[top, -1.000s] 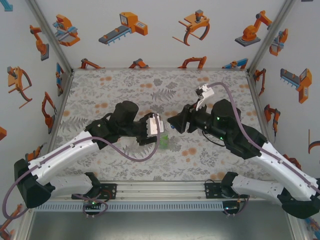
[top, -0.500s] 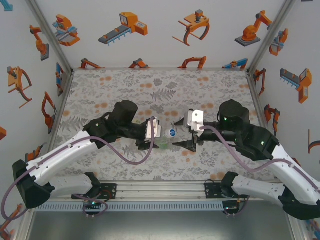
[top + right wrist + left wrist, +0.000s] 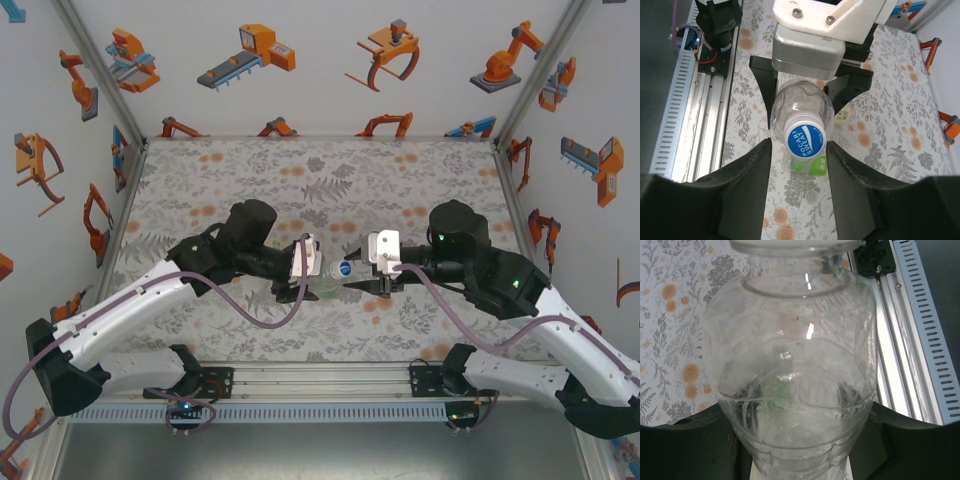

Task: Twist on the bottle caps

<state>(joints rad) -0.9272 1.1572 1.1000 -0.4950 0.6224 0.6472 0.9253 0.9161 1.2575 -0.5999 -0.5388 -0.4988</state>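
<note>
My right gripper [image 3: 800, 146] is spread, jaws flanking the blue cap [image 3: 805, 141] with a slight gap on one side. The cap sits on the clear bottle [image 3: 800, 107], which lies sideways with my left gripper [image 3: 800, 427] clamped round its body.

the bottle [image 3: 790, 365] is clear. its cap [image 3: 805, 140] is blue on top with white lettering and a white skirt. a pale green piece [image 3: 810, 165] lies under it. the table [image 3: 250, 170] is grey fern print with orange blossoms. the walls [image 3: 300, 90] are white with orange robot drawings. the cable [image 3: 675, 22] is purple.
</note>
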